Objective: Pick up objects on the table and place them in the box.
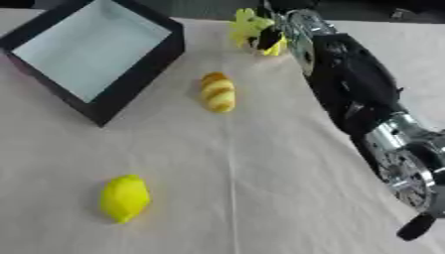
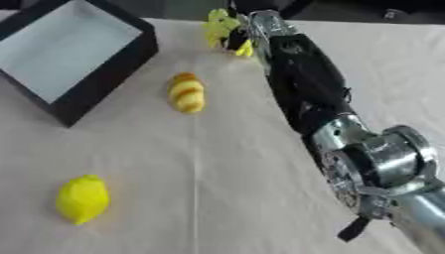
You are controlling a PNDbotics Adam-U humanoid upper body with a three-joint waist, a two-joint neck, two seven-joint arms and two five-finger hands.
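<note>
Left eye view shows the right arm (image 1: 352, 84) stretched from the lower right corner up across the table (image 1: 260, 198) to its far edge, black casing along the forearm and silver joints nearer the shoulder. At the end of it the right hand (image 1: 271, 37) is on a bright yellow object (image 1: 250, 26) with several lobes or petals — I can make out no more of its shape than that. A dark finger or two lies across the yellow, but I cannot tell whether the fingers are curled round it or only resting against it.

The box (image 1: 130, 74) sits at the far left, tilted askew in the view, with black walls and a pale bottom; nothing shows inside it. To the right of the box, apart from its nearest wall, lies a small oblong thing striped yellow and orange-brown (image 1: 217, 92), lengthwise away from me. Well apart from both, near the lower left, a lemon (image 1: 123, 198) rests alone on the cloth — plain yellow, pointed at its lower end.

The cloth itself is a pale beige with a faint crease running down its middle. No left hand shows in either view.
</note>
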